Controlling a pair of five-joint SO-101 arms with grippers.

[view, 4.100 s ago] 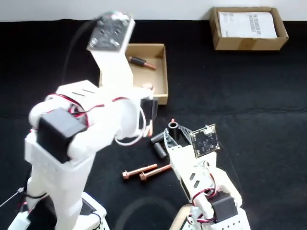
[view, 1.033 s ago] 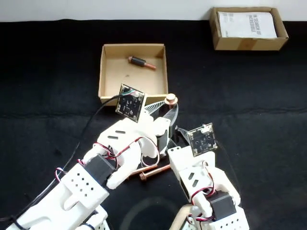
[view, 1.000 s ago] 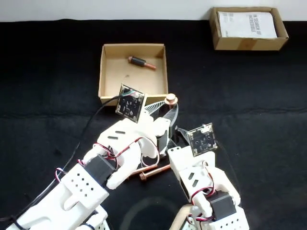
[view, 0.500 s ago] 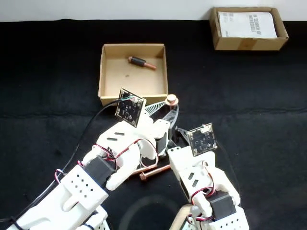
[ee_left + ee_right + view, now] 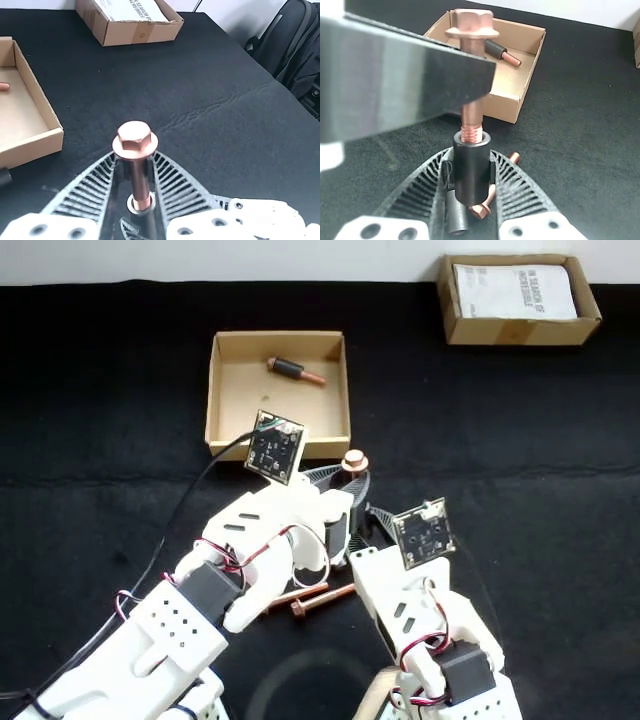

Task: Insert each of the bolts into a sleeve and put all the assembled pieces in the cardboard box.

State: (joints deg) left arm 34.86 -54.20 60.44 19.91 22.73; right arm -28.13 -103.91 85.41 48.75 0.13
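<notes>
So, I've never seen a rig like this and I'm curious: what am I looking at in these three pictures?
These are two small white robot arms side by side at a black table. One picture looks down from above; the other two come from a camera on each arm's wrist. The left end effector holds a copper bolt head up, and the right end effector holds a black sleeve, with the bolt's tip in the sleeve's mouth. On the table lie two loose bolts, a spare sleeve and an open cardboard box with one finished piece in it. A second box with paper sits farther back.
</notes>
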